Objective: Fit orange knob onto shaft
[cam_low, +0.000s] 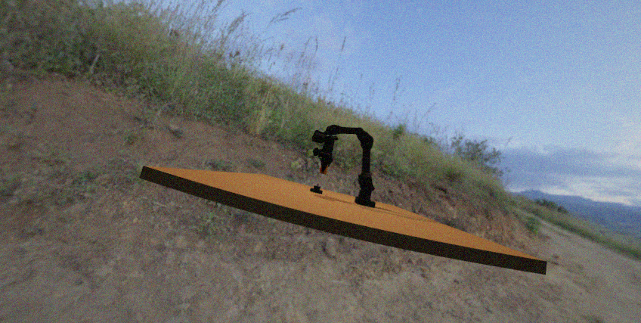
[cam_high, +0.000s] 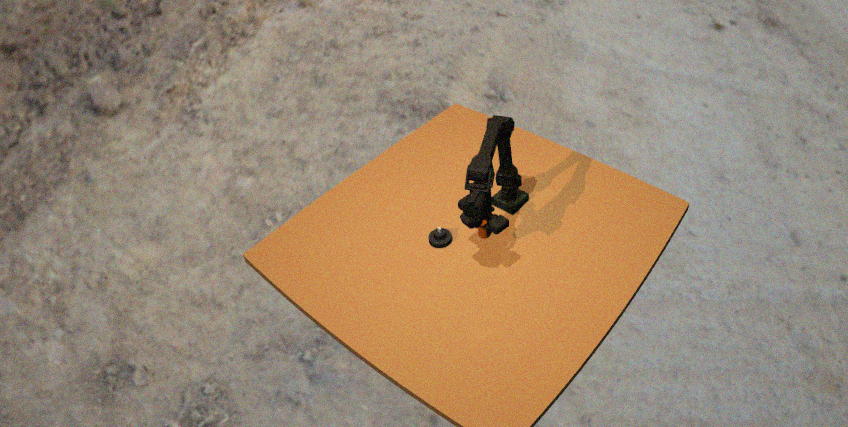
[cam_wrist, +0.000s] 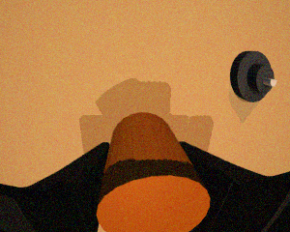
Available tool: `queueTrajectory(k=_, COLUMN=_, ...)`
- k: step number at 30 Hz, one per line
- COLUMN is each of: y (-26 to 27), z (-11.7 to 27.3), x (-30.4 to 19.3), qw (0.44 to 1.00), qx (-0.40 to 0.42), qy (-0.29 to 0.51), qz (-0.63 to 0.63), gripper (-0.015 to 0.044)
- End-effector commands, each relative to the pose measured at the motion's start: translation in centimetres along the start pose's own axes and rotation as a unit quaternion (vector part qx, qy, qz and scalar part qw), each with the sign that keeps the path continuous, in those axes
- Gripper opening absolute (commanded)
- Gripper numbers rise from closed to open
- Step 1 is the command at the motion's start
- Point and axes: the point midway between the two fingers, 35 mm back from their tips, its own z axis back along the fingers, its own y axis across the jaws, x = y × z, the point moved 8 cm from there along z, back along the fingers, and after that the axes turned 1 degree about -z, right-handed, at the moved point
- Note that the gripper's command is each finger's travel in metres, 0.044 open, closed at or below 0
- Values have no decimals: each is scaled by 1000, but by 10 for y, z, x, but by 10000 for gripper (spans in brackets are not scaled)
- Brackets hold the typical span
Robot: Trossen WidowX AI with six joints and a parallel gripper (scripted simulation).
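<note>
The orange knob (cam_high: 483, 231) (cam_low: 323, 169) (cam_wrist: 154, 203) is held upright between the fingers, clear above the table top. My gripper (cam_high: 484, 224) (cam_low: 324, 166) (cam_wrist: 143, 149) is shut on it. The knob's underside and hole are hidden. The dark round pedestal (cam_high: 440, 239) (cam_low: 316, 191) (cam_wrist: 244, 77) stands on the table, left of the knob in the top view and at the upper right in the wrist view. Its short pale shaft (cam_high: 439, 229) (cam_wrist: 273, 82) points up. The shaft's flat side is too small to make out.
The orange table top (cam_high: 386, 291) (cam_low: 252, 189) (cam_wrist: 48, 63) has a dark edge all round. The arm's base (cam_high: 510, 200) (cam_low: 364, 202) stands on it behind the gripper. Shadows of the arm and gripper fall on the table.
</note>
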Motion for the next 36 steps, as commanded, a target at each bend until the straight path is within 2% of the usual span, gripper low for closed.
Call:
queueTrajectory(k=1, y=-1, z=11, x=-1, qw=1000, qx=5, qy=-9, qz=-2, gripper=0)
queueTrajectory(k=36, y=-91, z=-15, x=39, qw=1000, qx=2, qy=-12, qz=-2, gripper=0)
